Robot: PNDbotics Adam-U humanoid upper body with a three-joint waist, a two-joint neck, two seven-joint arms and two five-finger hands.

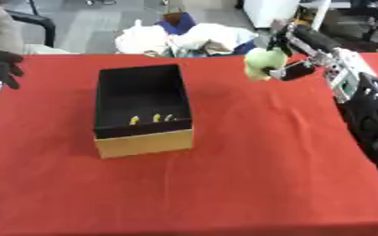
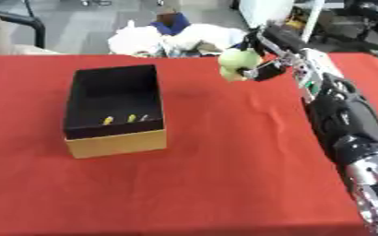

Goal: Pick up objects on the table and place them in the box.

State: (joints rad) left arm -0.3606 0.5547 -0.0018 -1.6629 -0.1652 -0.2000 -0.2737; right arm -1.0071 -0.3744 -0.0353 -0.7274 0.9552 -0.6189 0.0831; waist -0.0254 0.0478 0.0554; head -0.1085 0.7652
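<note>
A big red table fills the view. One box sits on it, toward the left side and nearer the far edge than the near one. The box is black inside, with a tan front wall. Two small yellow bits and a greyish one lie in a row inside it, by that front wall. The right hand is up above the table near the far right corner, fingers curled around one pale green round thing. The left hand shows at the left edge, fingers relaxed and holding nothing.
</note>
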